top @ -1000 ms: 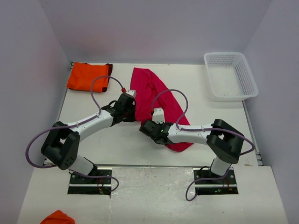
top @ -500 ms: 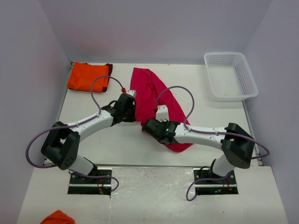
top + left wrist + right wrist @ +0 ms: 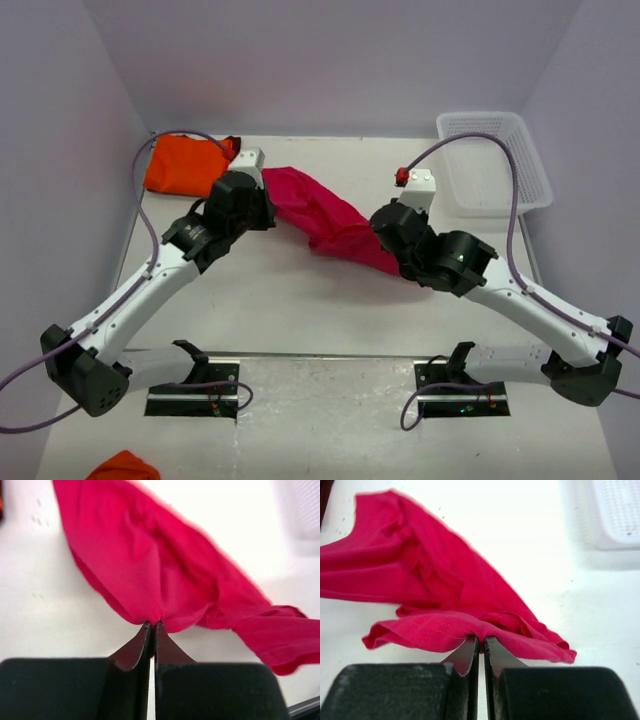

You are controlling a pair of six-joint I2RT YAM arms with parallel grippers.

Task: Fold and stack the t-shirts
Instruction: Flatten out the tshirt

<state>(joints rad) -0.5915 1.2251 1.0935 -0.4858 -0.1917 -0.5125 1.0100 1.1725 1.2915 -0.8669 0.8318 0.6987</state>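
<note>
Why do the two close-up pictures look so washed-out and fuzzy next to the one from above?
Left wrist: the table is overexposed to plain white, the pink t-shirt soft-edged. Right wrist: same glare; the basket is blurred. Top external: evenly lit, sharp.

Items on the tabletop (image 3: pixel 300 300), counted:

- T-shirts: two. One crimson-pink t-shirt (image 3: pixel 325 215) and one orange t-shirt (image 3: pixel 180 168).
- Orange cloth lump (image 3: pixel 125 466) at the near left corner: one. Its kind cannot be told.
- White lattice basket (image 3: pixel 497 205): one.
- Arms: two, the left arm (image 3: pixel 150 285) and the right arm (image 3: pixel 520 300).
- Grippers: two, the left gripper (image 3: pixel 152 625) and the right gripper (image 3: pixel 481 639).
- Purple cables: two, the left cable (image 3: pixel 137 200) and the right cable (image 3: pixel 511 225).
</note>
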